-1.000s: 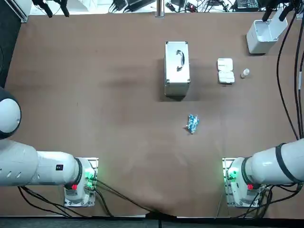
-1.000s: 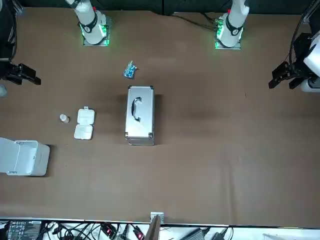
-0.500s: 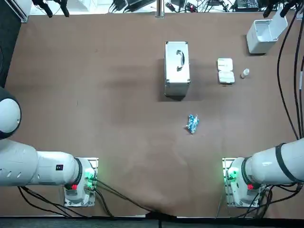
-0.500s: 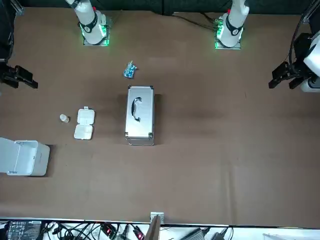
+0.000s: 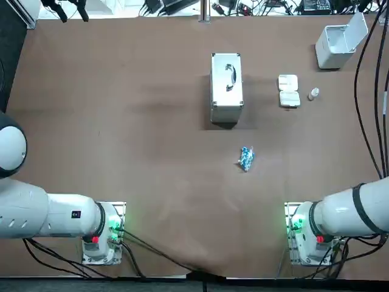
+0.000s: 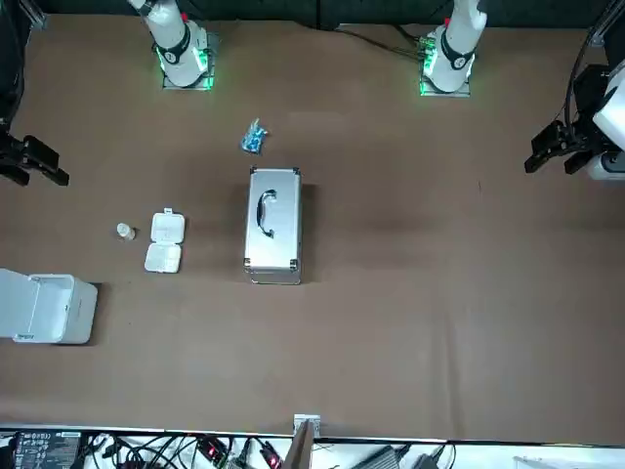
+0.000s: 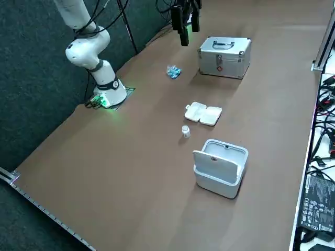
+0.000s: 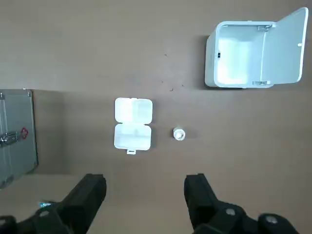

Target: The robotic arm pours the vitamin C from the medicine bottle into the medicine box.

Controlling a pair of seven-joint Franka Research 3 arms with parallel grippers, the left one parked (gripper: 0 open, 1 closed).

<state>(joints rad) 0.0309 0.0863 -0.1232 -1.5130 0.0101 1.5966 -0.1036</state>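
The medicine bottle [image 8: 179, 133] is a small pale vial standing upright on the brown bench [image 8: 73, 48], just beside the medicine box [image 8: 133, 123] — a white clamshell lying open. The right pincer [image 8: 145, 187] hangs above them, spread wide and empty — touching nothing.

gripper [image 8: 145, 181] cropped over table [image 8: 73, 48], bottle [image 8: 179, 133] contents unclear

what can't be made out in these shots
- medicine bottle: too small in every view to show pills or a cap.
- metal case: contents hidden by its shut lid, all views.
- right gripper: open above the table's right side; the top view's upper edge cuts it off.
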